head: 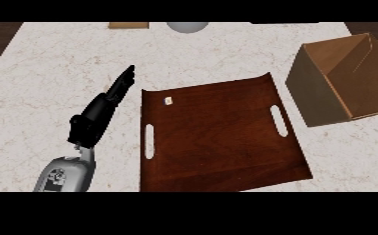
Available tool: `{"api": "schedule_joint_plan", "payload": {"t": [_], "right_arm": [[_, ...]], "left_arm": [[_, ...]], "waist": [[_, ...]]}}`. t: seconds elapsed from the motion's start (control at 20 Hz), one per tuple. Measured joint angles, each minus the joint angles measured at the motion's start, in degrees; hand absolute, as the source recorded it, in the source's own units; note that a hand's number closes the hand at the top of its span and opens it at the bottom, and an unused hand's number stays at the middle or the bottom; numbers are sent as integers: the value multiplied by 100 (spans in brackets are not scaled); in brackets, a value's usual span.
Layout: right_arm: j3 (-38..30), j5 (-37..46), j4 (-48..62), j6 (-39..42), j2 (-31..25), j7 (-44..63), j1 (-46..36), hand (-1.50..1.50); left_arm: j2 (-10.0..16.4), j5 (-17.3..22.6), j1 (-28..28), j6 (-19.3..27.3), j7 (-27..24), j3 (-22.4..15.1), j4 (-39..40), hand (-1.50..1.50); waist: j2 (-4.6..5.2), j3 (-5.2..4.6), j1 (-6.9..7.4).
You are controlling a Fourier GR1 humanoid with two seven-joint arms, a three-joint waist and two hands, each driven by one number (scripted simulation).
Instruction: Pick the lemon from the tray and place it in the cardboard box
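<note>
The dark wooden tray lies on the counter in the middle of the head view, a slot handle on each side. A tiny pale object sits on it near the far left corner; I cannot tell whether it is the lemon. The open cardboard box stands just right of the tray, tilted, and its inside shows nothing. My left hand rests open on the counter left of the tray, fingers straight and pointing away, holding nothing. My right hand does not show.
A grey rounded object and a tan flat object sit at the counter's far edge. Pale marbled counter spreads to the left and behind the tray.
</note>
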Motion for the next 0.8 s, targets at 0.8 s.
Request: {"api": "schedule_joint_plan", "payload": {"t": [0.8], "right_arm": [[1693,187,1642,-206,-1154,2135,-3172,150]], "left_arm": [[-150,-135,-110,-41,-214,-53,204,0]], "waist": [[37,5,178]]}}
